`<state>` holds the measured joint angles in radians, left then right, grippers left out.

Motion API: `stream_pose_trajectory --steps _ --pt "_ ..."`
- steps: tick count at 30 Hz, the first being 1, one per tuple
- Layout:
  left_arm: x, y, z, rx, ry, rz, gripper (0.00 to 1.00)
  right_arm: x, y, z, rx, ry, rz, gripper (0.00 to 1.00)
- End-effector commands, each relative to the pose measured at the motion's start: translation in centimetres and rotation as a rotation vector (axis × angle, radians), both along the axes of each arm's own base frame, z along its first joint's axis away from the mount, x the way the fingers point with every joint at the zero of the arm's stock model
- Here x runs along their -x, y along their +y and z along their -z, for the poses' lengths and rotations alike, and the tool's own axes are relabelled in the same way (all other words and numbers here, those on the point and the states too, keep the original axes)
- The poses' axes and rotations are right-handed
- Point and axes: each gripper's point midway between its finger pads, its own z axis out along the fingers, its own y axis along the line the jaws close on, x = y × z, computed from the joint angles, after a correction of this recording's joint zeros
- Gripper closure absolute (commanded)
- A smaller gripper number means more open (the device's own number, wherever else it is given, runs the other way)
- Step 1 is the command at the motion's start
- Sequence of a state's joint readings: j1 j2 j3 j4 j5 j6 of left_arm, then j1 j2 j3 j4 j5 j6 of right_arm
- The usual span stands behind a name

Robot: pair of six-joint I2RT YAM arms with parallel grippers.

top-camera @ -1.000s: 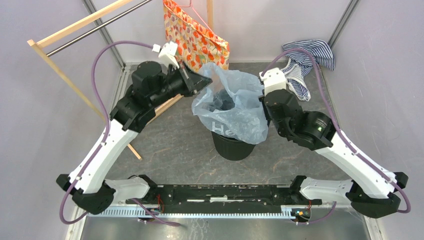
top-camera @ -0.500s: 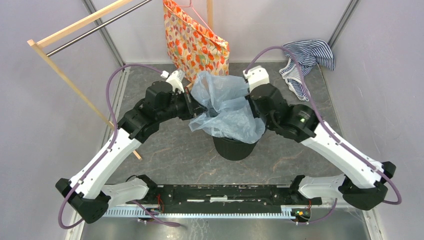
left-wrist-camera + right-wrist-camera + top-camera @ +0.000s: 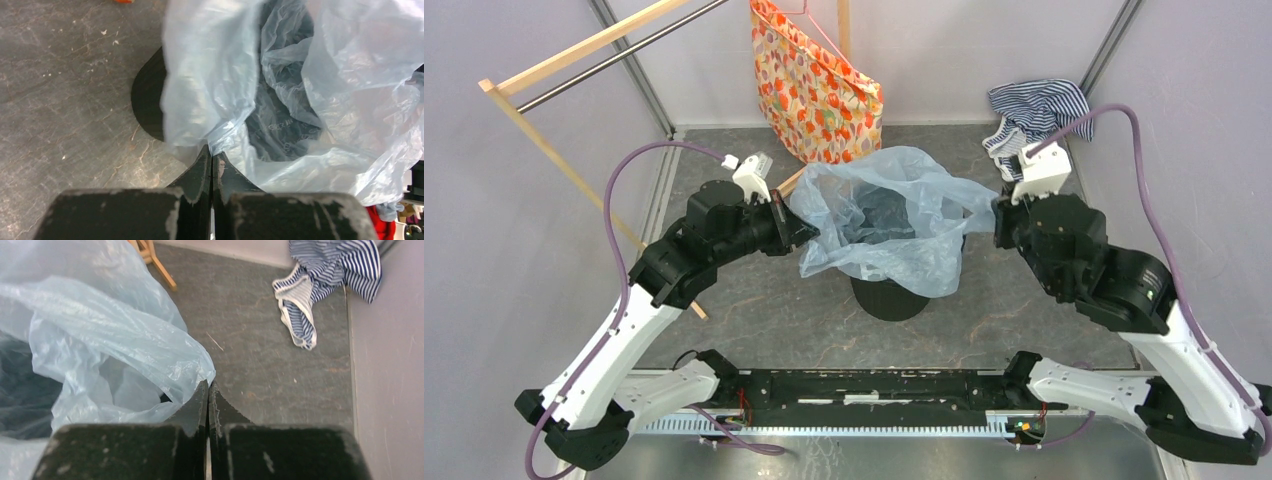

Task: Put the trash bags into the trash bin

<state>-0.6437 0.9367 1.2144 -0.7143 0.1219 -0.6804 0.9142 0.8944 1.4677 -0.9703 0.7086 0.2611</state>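
Since half a second ago my two arms have moved apart, and the pale-blue trash bag (image 3: 894, 215) is now stretched wide between them instead of bunched up. My left gripper (image 3: 806, 230) is pressed closed on the left edge of the bag; in the left wrist view the two fingers meet, with a thin fold of plastic pinched between them. My right gripper (image 3: 989, 215) is closed in the same way on the right edge.

The bag is thin, crinkly and half transparent, with its mouth open upward. It hangs over the black trash bin (image 3: 889, 298), and its lower part falls over the near side of the rim. Through the plastic I see a dark shape, but I cannot tell how deep the bag goes into the bin. Most of the rim is hidden under the plastic; only the lower wall shows from above, and a piece of the side wall in the left wrist view. Some faint print on the bag is too small to read.
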Motion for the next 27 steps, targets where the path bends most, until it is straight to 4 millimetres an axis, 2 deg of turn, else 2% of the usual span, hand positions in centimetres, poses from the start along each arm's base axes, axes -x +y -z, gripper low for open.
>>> stream_pose_trajectory --steps 1,4,5,9,12,16,22,27 --pt "0.8 0.6 1.4 -0.048 -0.002 0.024 0.98 1.4 -2.5 3.3 0.03 0.061 0.063 0.99" --pt "1.1 0.6 2.5 -0.06 0.019 0.036 0.98 2.1 -2.5 4.2 0.025 0.091 0.04 0.93" --pt "1.1 0.5 2.8 -0.062 0.025 0.039 0.98 2.2 -2.1 4.0 0.008 0.085 0.007 0.86" --pt "1.0 0.1 2.5 -0.051 0.012 0.054 0.98 3.2 0.3 0.6 -0.083 0.014 -0.176 0.53" --pt "0.6 -0.2 1.9 -0.041 -0.007 0.056 0.98 4.0 2.1 -2.4 -0.14 -0.067 -0.313 0.4" --pt "0.1 -0.6 1.2 -0.03 -0.023 0.06 0.98 5.4 4.4 -6.1 -0.194 -0.171 -0.494 0.31" --pt "-0.5 -1.2 0.4 -0.018 -0.034 0.066 0.98 7.5 7.0 -11.3 -0.242 -0.313 -0.706 0.24" --pt "-0.7 -1.3 -0.2 -0.01 -0.047 0.067 0.98 8.3 9.9 -13.1 -0.258 -0.338 -0.849 0.23"
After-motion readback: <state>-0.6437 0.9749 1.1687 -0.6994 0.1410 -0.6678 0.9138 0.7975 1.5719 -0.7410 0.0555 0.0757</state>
